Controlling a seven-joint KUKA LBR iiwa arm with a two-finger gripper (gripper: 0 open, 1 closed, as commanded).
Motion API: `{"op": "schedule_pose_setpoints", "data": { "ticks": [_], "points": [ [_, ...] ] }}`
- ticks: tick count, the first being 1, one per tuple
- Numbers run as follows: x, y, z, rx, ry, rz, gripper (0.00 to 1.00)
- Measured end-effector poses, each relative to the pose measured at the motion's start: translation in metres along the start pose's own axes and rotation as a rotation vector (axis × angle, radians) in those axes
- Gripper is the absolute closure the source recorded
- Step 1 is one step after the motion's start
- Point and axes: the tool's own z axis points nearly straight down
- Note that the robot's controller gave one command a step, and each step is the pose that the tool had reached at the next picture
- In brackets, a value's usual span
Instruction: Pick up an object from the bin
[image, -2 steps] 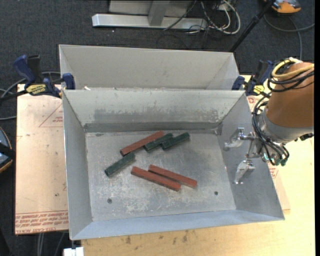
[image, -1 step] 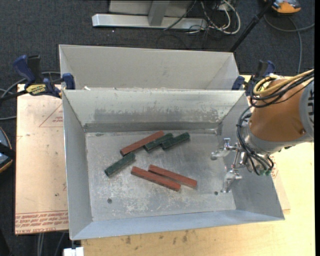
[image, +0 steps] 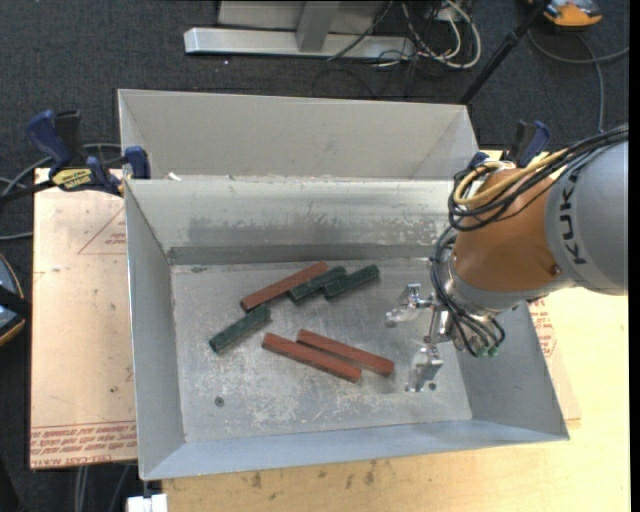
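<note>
Gripper (image: 416, 338) sits low at the right side of the bin (image: 300, 215). I read its two metal fingers as spread apart, one toward the back wall and one toward the front, with nothing between them, only bare grey floor.

Closest item: a long red-brown bar (image: 345, 352), a slim rectangular stick lying flat, slanting down to the right. Its right end stops just beside the gripper and does not touch it.

A second red-brown bar (image: 311, 358) of the same shape lies alongside it on the front-left side, nearly parallel.

Further back, mid-bin:
- a third red-brown bar (image: 284, 286)
- two dark green bars (image: 318, 282) (image: 351, 281), shorter, clustered at its right end
- a lone dark green bar (image: 240, 328), left of centre, apart from the others
</note>
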Motion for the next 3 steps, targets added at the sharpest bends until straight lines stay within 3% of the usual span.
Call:
{"op": "schedule_pose_setpoints", "data": {
  "ticks": [1, 2, 3],
  "points": [
    [-0.006, 0.006, 0.043, 0.000, -0.015, 0.012, 1.00],
    [-0.006, 0.006, 0.043, 0.000, -0.015, 0.011, 1.00],
    [0.001, -0.002, -0.102, 0.001, -0.006, 0.031, 1.00]
  ]
}}
